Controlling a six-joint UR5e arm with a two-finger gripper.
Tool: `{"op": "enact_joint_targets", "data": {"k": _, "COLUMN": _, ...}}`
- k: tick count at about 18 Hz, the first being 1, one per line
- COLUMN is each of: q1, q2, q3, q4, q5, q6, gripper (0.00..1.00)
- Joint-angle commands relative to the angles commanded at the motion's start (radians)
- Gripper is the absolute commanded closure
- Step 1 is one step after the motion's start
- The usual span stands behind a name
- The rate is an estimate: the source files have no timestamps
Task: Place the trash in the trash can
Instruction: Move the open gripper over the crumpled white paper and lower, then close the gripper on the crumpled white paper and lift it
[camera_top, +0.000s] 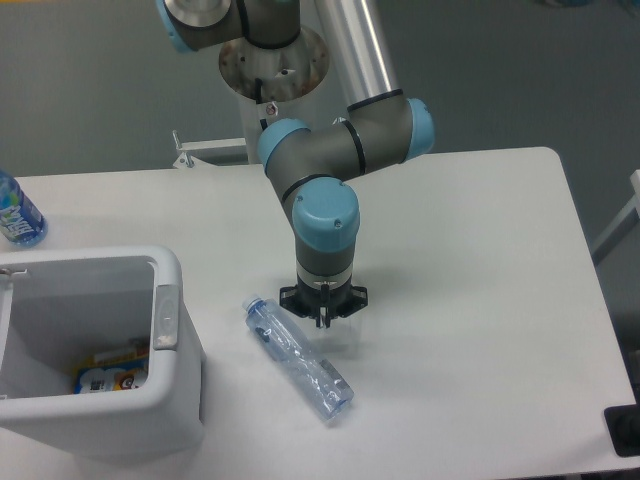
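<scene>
At the table (470, 260), the white trash can (170, 400) stands at the near left, coloured wrappers already inside. The crinkled clear bottle (298, 358) lies on its side between the can and my gripper (322, 318), just left of and below my jaws, apparently not touching. It looks light, thin-walled and slippery; I judge a hold across its middle safest, since it will buckle. My jaws look drawn together low over the table; whether they pinch anything I cannot tell.

trash can (165, 268) cropped left, labelled bottle (17, 215) cropped, fingers (322, 318) indistinct
</scene>
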Motion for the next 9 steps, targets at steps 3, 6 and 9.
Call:
{"op": "enact_joint_targets", "data": {"k": 3, "q1": 0.003, "q2": 0.011, "q3": 0.015, "q4": 0.002, "q5": -0.002, "q6": 0.023, "gripper": 1.00}}
{"op": "enact_joint_targets", "data": {"k": 6, "q1": 0.024, "q2": 0.035, "q3": 0.028, "q4": -0.003, "q5": -0.009, "q6": 0.058, "gripper": 1.00}}
{"op": "enact_joint_targets", "data": {"k": 9, "q1": 0.046, "q2": 0.089, "q3": 0.044, "q4": -0.005, "q5": -0.018, "q6": 0.058, "gripper": 1.00}}
